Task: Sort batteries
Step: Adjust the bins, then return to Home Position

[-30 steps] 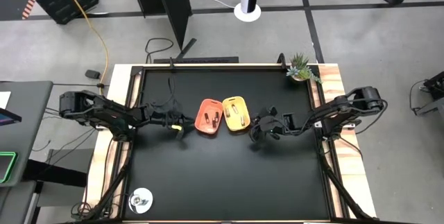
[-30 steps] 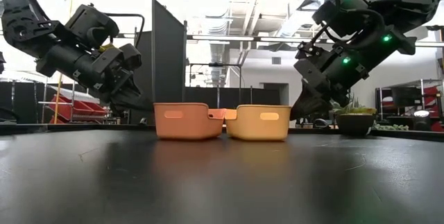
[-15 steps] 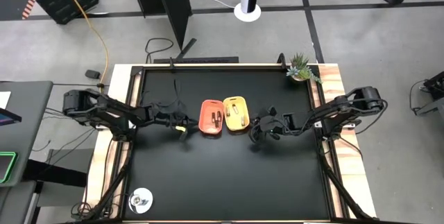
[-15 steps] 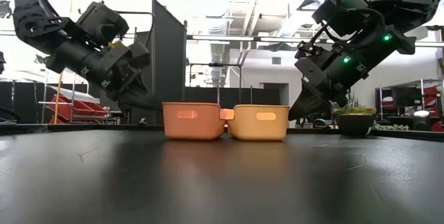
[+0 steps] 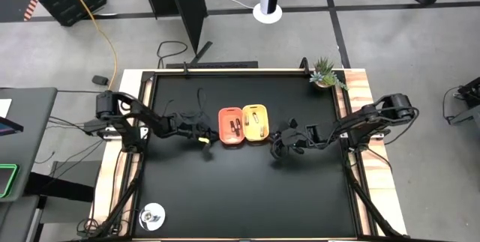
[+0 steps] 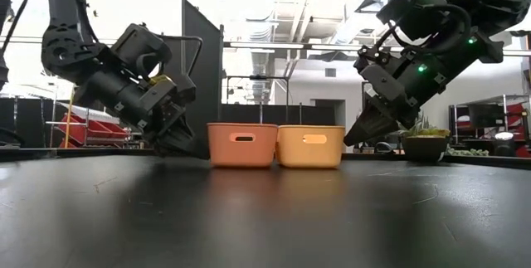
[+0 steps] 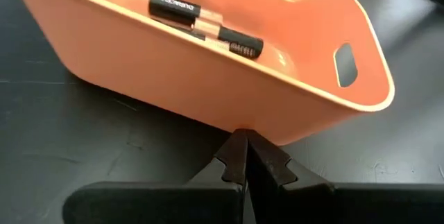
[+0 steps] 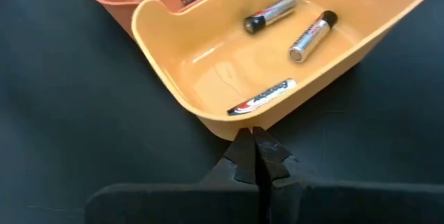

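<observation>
The orange tray [image 5: 230, 126] and the yellow tray [image 5: 256, 123] stand side by side at mid table, their walls touching. Two dark batteries [image 7: 173, 5] lie in the orange tray, and three batteries [image 8: 270, 12] lie in the yellow tray [image 8: 208, 64]. My left gripper [image 5: 211, 132] is shut, low at the orange tray's left side. My right gripper [image 5: 274, 138] is shut, low at the yellow tray's right side. In the low view both arms slant down to the trays' outer ends. My left gripper [image 7: 241, 146] pushes with its shut fingertips against the foot of the orange tray's outer left wall [image 7: 239, 121]. It slants down from the table's left, and the tray stands flat on the table. My right gripper [image 8: 253, 146] has its shut fingertips against the foot of the yellow tray's outer right wall [image 8: 232, 128]. It slants down from the table's right, and the tray stands flat.
A small potted plant [image 5: 324, 73] sits at the far right corner. A round silvery object [image 5: 153, 215] lies at the near left corner. Cables trail over the table's left side. A wide bare black tabletop stretches on the near side of the trays.
My left gripper has moved toward the table's right and lower, its shut fingers pushing the orange tray. The orange tray has slid right and turned square against the yellow tray. The yellow tray has turned slightly. My right gripper has kept nearly still.
</observation>
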{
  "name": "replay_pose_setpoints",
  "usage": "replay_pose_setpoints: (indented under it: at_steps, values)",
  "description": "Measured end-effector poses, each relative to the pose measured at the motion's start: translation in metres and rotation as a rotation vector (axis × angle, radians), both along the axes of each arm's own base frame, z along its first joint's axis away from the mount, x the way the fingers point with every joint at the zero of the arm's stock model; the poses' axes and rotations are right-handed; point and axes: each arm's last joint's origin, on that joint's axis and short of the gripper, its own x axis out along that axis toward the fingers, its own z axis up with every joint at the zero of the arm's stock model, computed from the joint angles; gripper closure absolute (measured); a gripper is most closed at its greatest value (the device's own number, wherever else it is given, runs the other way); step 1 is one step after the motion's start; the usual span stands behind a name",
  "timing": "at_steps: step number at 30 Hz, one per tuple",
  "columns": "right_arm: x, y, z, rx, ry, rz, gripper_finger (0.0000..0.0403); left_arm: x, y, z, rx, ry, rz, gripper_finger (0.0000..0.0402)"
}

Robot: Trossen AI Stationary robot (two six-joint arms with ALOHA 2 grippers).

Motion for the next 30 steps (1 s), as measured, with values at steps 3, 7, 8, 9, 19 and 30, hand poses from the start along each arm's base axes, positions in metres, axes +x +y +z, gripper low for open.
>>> replay_pose_setpoints:
  at_steps: [3,7,8,9,19,30]
  values:
    - [0.000,0.001,0.000,-0.001,0.001,0.005,0.0403,0.002,0.000,-0.002,0.001,-0.003,-0.005,0.0401]
    - [0.000,0.001,0.000,-0.003,0.001,0.005,0.0403,0.002,0.000,-0.001,0.008,-0.006,-0.009,0.0401]
    - [0.000,0.001,0.000,-0.003,0.002,0.006,0.0403,0.002,0.000,0.000,0.013,-0.007,-0.012,0.0401]
    - [0.000,0.001,0.000,-0.004,0.003,0.007,0.0403,0.002,0.000,0.000,0.017,-0.008,-0.014,0.0401]
    - [-0.002,0.000,-0.002,-0.007,0.026,0.005,0.0403,-0.011,0.003,-0.008,0.022,0.031,0.002,0.0401]
    - [-0.007,0.015,0.011,-0.088,0.007,0.076,0.0403,-0.053,-0.003,0.016,0.077,-0.134,0.023,0.0401]
